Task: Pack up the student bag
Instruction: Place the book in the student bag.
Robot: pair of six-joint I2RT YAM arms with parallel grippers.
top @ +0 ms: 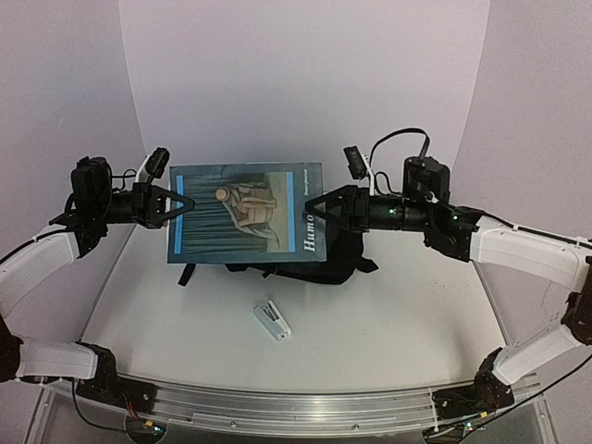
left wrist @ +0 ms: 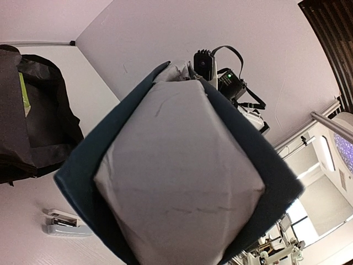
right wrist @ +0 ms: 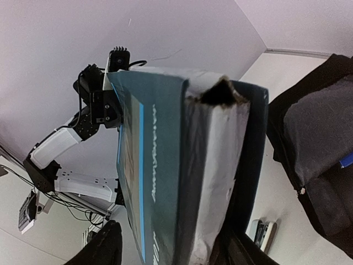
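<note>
My left claw (top: 182, 204) is clenched on the left edge of the book (top: 245, 213), with the fingertips pinched down onto the cover. From its wrist camera I see little but the book's grey, creased page edge between dark blue-green covers.

My right claw (top: 313, 209) sits at the opposite edge, its two fingers straddling the spine side. One finger (right wrist: 105, 245) shows to the left of the cover and the other low on the right. The first does not press on the book but stands just off it; I cannot tell whether the other presses on the book or stands just off it. The top corner of the spine is torn and frayed in that view.

The book hangs flat in the air between the two claws. Its cover is a teal painting of a seated figure, with a light blue stripe down each side. The white letters "Humo" run along the right side, and the small line beside them is too fine for me to read.

The student bag (top: 314, 270) lies on the white table (top: 416, 324) directly under the book. Its black fabric and straps stick out past the book's near and right edges. A white stapler (top: 272, 321) lies on the table nearer to me, apart from the bag.
</note>
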